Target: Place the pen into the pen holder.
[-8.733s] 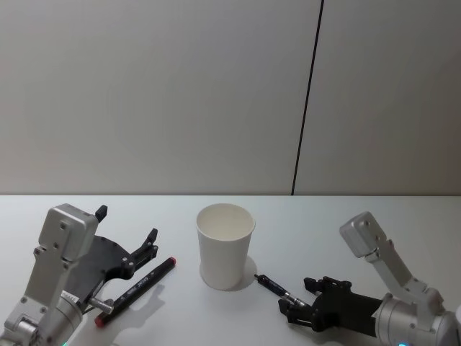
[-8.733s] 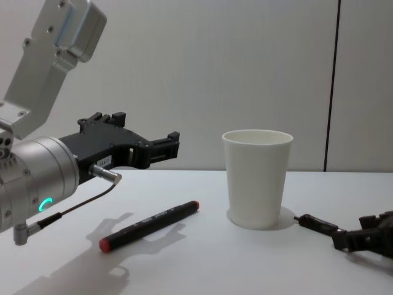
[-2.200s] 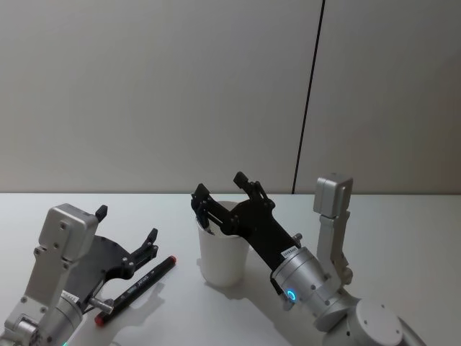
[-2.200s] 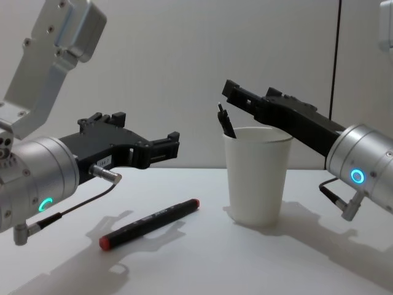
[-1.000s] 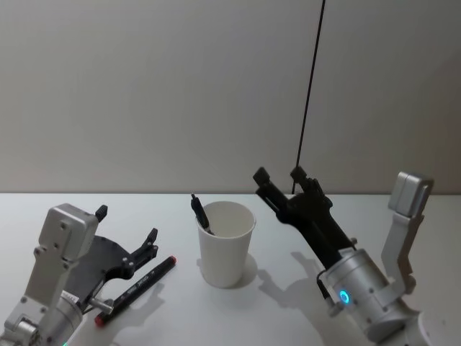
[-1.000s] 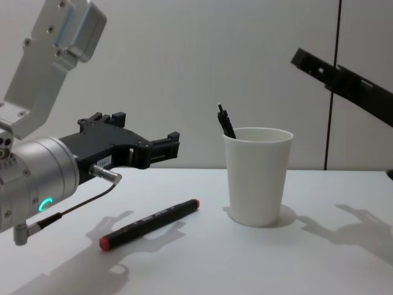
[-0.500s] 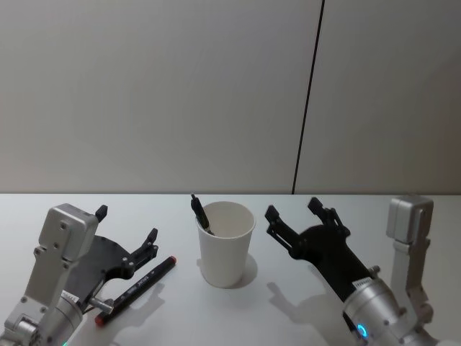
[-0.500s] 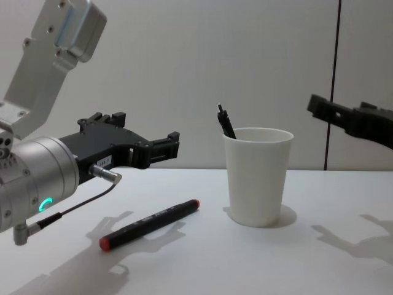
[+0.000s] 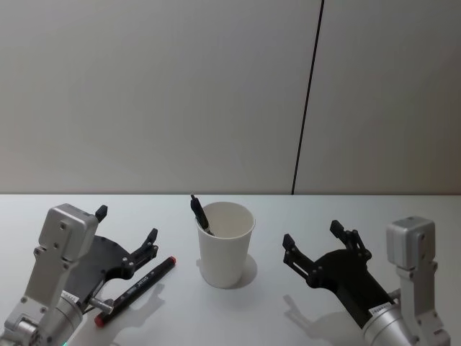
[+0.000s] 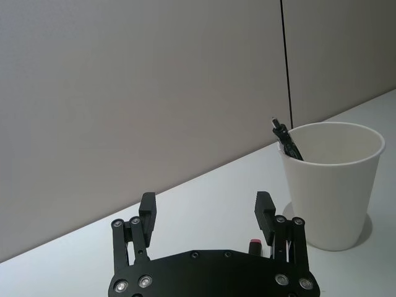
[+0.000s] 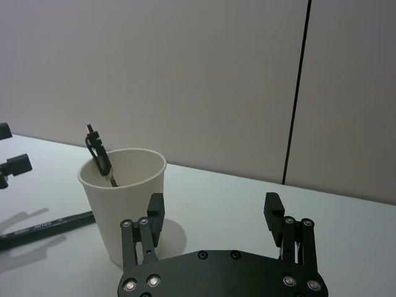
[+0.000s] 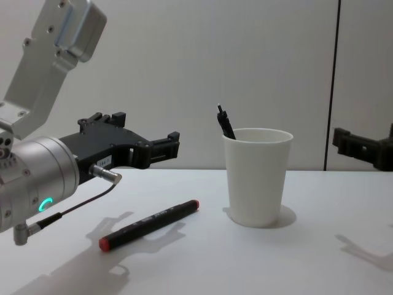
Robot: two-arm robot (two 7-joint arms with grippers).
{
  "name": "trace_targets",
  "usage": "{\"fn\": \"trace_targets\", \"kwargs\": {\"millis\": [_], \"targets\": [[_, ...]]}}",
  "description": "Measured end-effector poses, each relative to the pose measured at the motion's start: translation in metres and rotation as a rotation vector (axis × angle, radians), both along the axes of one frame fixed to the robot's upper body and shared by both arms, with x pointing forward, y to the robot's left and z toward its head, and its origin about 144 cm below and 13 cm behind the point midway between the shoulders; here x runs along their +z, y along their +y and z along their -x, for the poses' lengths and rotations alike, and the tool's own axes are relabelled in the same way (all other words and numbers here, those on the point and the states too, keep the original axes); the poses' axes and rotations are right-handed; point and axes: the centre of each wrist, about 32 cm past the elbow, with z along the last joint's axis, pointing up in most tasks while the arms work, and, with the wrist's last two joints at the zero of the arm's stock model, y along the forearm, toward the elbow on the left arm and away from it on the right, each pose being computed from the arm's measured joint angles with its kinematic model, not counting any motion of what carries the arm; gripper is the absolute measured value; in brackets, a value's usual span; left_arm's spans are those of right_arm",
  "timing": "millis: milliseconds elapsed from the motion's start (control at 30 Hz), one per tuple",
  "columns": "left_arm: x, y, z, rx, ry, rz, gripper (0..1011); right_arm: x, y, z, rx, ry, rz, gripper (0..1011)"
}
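Observation:
The pen holder (image 9: 225, 245) (image 12: 256, 178), a white paper cup, stands upright at the table's middle. A black pen (image 9: 197, 209) (image 12: 225, 123) (image 11: 99, 154) leans inside it against the left rim, its top poking out. A second pen (image 9: 137, 290) (image 12: 149, 224), black with red ends, lies on the table left of the cup. My left gripper (image 9: 127, 224) (image 10: 205, 201) hovers open above that pen's near part. To the cup's right, my right gripper (image 9: 312, 236) (image 11: 215, 203) (image 12: 367, 138) is open, holds nothing, and stands clear of the cup.
The white table (image 9: 288, 209) runs back to a plain grey wall with a dark vertical seam (image 9: 308, 94). Bare tabletop lies in front of the cup and between the two grippers.
My right gripper left the black pen in the cup, then drew back to the right and came down, open. The left arm and the red-ended pen have not moved.

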Motion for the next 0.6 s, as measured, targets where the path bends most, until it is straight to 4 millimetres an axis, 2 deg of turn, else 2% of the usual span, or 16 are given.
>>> {"fn": "trace_targets", "kwargs": {"millis": [600], "targets": [[0.0,0.0,0.0,0.0,0.0,0.0,1003,0.0002,-0.0004,0.0026,-0.008,0.001,0.017,1001]]}}
